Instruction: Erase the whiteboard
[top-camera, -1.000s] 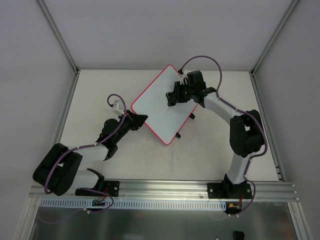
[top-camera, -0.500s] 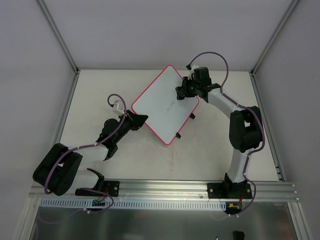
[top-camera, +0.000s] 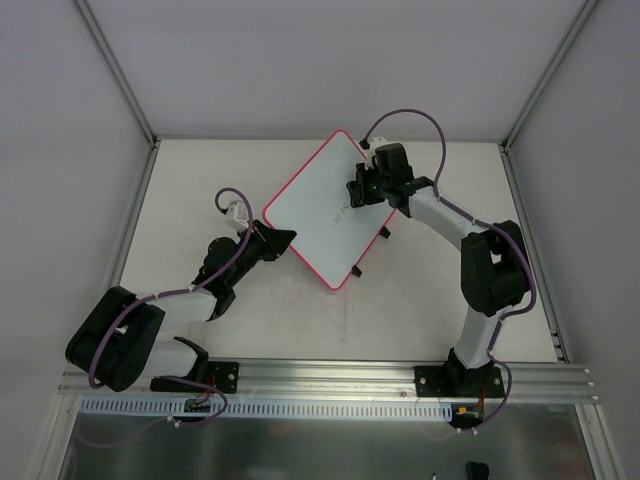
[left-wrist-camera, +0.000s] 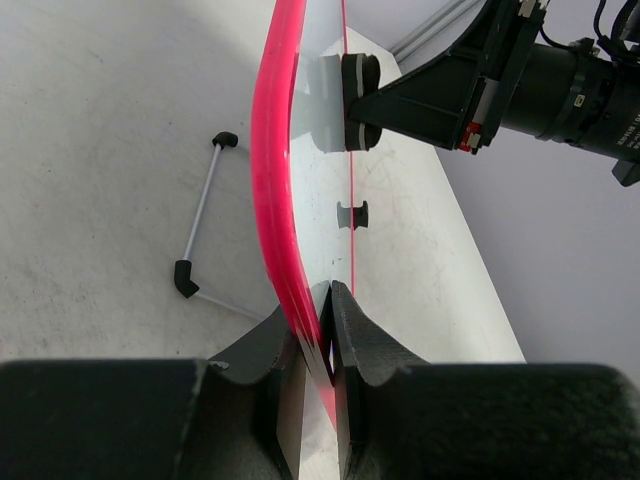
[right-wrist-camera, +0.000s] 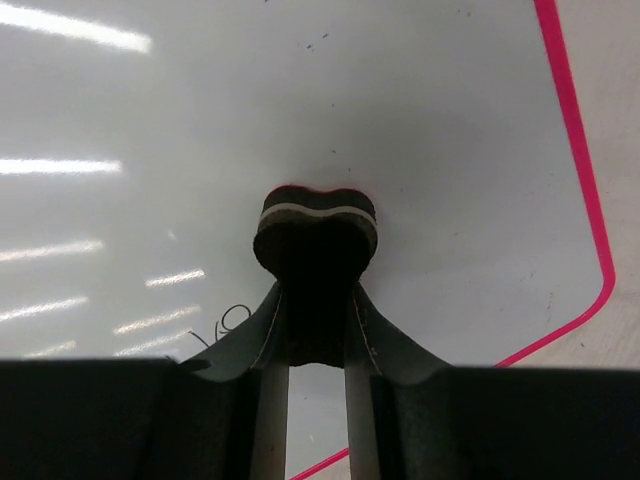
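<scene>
Two pincers, both mine: left pincer (left-wrist-camera: 330, 300) clamped on whiteboard (top-camera: 310, 215) rim, board lying diagonal mid-table; right pincer (right-wrist-camera: 315, 292) gripping eraser (right-wrist-camera: 315, 222), pressed to board; faint scribble (right-wrist-camera: 226, 322) just wristward (right arm nearer).

Count for your record: one whiteboard (top-camera: 315, 215) and one desk (top-camera: 420, 300). You have one black eraser block (right-wrist-camera: 316, 225). You have two arms, a left arm (top-camera: 190, 298) and a right arm (top-camera: 440, 212), each with one pair of jaws, two pairs in all. One wire rod (left-wrist-camera: 202, 210) with two black end caps. One faint scribble (right-wrist-camera: 225, 325) on the whiteboard. Two purple cables (top-camera: 405, 114), one per arm.
</scene>
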